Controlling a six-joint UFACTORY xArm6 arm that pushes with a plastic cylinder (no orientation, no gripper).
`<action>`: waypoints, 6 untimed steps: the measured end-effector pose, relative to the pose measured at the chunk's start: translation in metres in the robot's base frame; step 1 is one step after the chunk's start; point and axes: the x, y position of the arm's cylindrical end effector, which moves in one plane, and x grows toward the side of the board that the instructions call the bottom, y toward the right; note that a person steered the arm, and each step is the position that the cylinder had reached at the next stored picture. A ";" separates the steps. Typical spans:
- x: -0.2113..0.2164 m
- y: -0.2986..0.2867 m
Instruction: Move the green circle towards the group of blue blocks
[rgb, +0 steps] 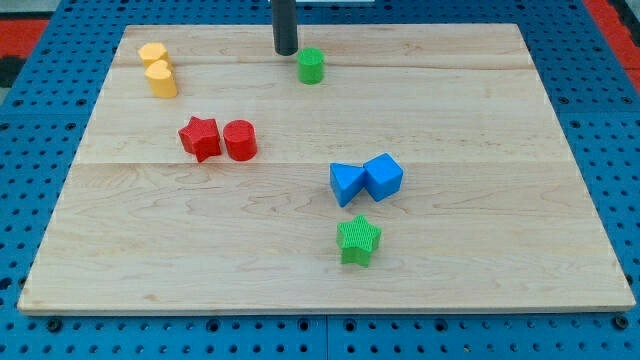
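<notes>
The green circle (311, 65) stands near the view's top centre of the wooden board (480, 110). My tip (286, 51) is just to its upper left, a small gap apart. Two blue blocks sit touching right of the board's centre: a blue triangle-like block (346, 184) and a blue cube (383, 176). They lie well below and slightly right of the green circle.
A green star (359, 240) sits below the blue blocks. A red star (200, 137) and a red cylinder (240, 140) sit left of centre. Two yellow blocks (157, 69) stand at the top left. A blue pegboard (40, 60) surrounds the board.
</notes>
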 end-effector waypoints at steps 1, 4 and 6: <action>0.022 -0.016; 0.015 0.018; 0.017 0.028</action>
